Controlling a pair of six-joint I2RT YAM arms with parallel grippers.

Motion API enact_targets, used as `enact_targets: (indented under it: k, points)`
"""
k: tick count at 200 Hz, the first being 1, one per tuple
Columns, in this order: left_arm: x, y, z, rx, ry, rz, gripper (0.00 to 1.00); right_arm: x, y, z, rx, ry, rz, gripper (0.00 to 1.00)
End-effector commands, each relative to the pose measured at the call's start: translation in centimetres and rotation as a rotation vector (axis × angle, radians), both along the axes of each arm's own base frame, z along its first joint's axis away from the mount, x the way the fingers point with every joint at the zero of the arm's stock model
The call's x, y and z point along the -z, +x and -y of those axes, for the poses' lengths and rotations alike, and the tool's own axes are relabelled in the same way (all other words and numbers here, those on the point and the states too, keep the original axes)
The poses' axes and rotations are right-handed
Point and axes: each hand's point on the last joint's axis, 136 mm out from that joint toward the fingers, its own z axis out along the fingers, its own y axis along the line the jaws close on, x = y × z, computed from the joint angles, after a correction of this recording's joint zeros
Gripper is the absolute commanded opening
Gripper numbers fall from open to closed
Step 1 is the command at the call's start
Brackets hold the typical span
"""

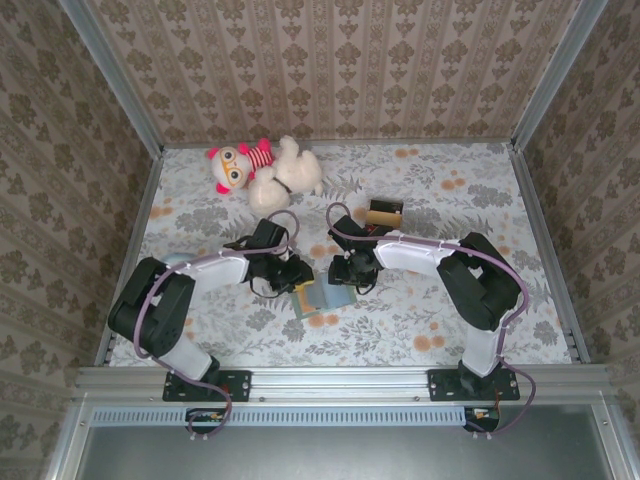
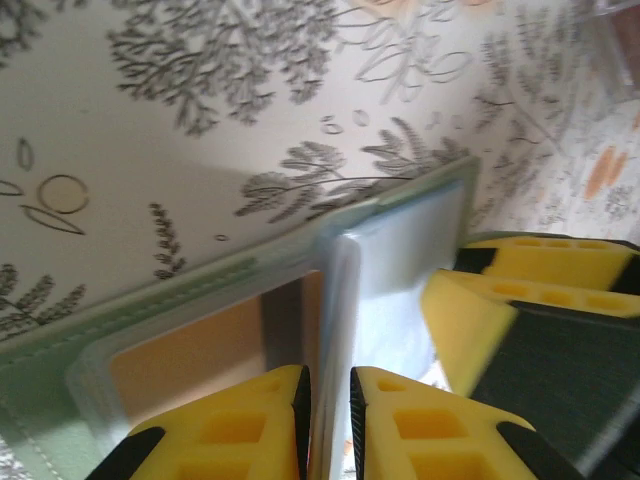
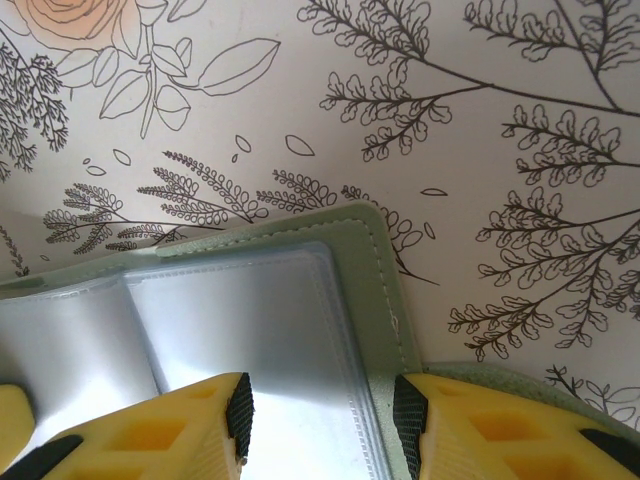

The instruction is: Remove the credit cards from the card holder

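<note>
The grey-green card holder (image 1: 322, 300) lies open on the flowered table between both grippers. My left gripper (image 2: 328, 385) is nearly closed, with a clear plastic sleeve leaf (image 2: 390, 260) standing upright between its pads. A tan-orange credit card (image 2: 190, 355) sits inside the sleeve left of that leaf, over the green cover (image 2: 150, 300). My right gripper (image 3: 322, 410) stands open over the holder's right flap (image 3: 370, 270), one fingertip above the clear sleeve (image 3: 250, 320) and the other at the stitched outer edge. Its yellow fingers (image 2: 520, 300) also appear in the left wrist view.
A white and pink plush toy (image 1: 265, 168) lies at the back of the table. A small dark and red box (image 1: 384, 214) sits behind the right arm. Patterned walls enclose the table on three sides, and a metal rail (image 1: 340, 378) runs along the near edge.
</note>
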Motion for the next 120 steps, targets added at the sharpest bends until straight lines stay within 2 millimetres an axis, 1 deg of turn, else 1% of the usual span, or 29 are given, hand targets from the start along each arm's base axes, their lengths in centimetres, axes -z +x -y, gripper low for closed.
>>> enact_targets:
  k: [1, 18, 43, 78, 120]
  points:
    - [-1.9, 0.0, 0.9, 0.018, -0.069, 0.041, 0.21, 3.3, -1.4, 1.0, 0.004, -0.047, -0.070, 0.47]
    - [-2.2, 0.0, 1.3, 0.022, -0.099, 0.044, 0.22, 2.9, -1.3, 0.7, 0.001, -0.028, -0.060, 0.47]
    - [-2.5, 0.0, 2.0, 0.022, -0.130, 0.045, 0.23, 1.3, -0.8, 0.2, 0.005, 0.030, -0.030, 0.48]
    - [-2.1, 0.1, 2.4, 0.029, -0.117, 0.031, 0.24, -1.8, 0.4, -0.6, 0.012, 0.139, 0.030, 0.48]
    - [-1.9, 0.2, 2.9, 0.034, -0.112, 0.024, 0.29, -4.8, 1.2, -0.5, 0.026, 0.214, 0.096, 0.49]
